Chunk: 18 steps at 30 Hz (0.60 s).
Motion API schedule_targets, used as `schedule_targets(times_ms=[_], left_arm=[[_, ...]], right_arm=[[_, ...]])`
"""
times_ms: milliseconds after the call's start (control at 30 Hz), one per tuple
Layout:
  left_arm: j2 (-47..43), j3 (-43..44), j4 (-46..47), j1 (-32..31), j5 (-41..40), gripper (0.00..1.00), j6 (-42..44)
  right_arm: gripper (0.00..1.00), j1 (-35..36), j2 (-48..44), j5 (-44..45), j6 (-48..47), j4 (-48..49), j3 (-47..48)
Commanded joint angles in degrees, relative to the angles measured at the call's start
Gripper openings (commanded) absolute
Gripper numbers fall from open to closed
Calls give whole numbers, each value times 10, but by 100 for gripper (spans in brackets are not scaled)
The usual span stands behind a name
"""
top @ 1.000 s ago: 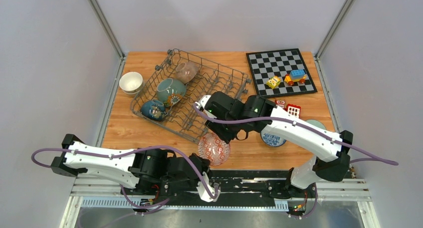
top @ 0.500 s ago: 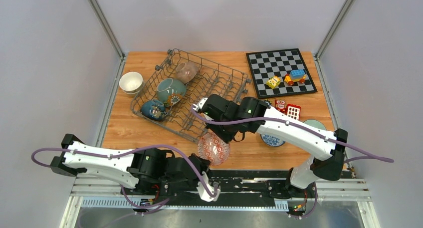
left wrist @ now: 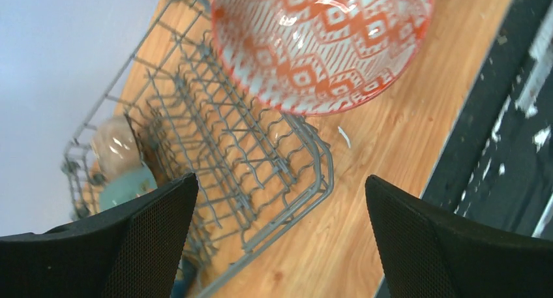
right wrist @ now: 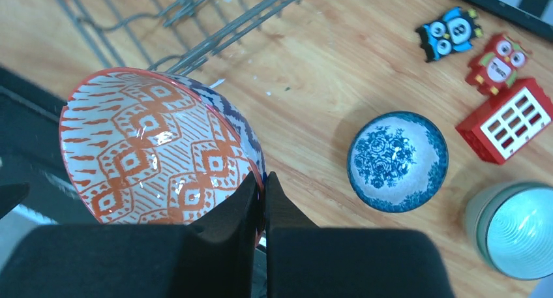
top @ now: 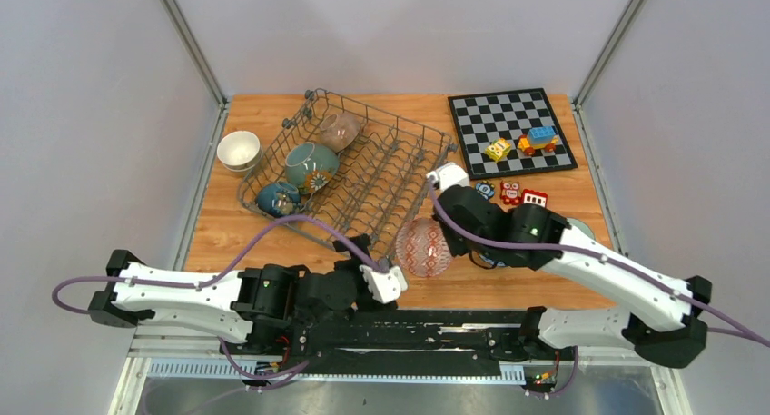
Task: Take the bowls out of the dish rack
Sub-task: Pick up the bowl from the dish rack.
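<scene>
My right gripper is shut on the rim of a red-and-white patterned bowl, which hangs tilted above the wood just right of the dish rack's near corner. The grey wire dish rack holds a teal bowl, a dark blue bowl and a beige bowl at its left end. My left gripper is open and holds nothing, raised at the rack's near corner, with the red bowl ahead of it.
A blue floral bowl and a pale teal bowl sit on the table right of the held bowl. A white bowl stands left of the rack. Small toys and a chessboard with block toys lie at the back right.
The right gripper shut on the red bowl and carried it rightward, away from the rack's near corner. The left gripper opened wide and moved up toward the rack.
</scene>
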Motion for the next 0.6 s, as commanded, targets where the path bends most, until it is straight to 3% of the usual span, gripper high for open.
schedule_targets(times_ms=[0, 133, 233, 333, 567], left_arm=[[14, 27, 31, 44, -4, 100, -218], [29, 42, 79, 82, 32, 100, -366], [71, 105, 28, 141, 42, 100, -535], [111, 155, -26, 190, 80, 99, -636], [151, 175, -57, 243, 122, 93, -714]], right_arm=[[4, -22, -66, 82, 91, 62, -49], [4, -34, -84, 88, 144, 56, -72], [4, -40, -83, 89, 185, 42, -73], [3, -43, -82, 90, 225, 35, -75], [4, -46, -64, 79, 282, 10, -67]])
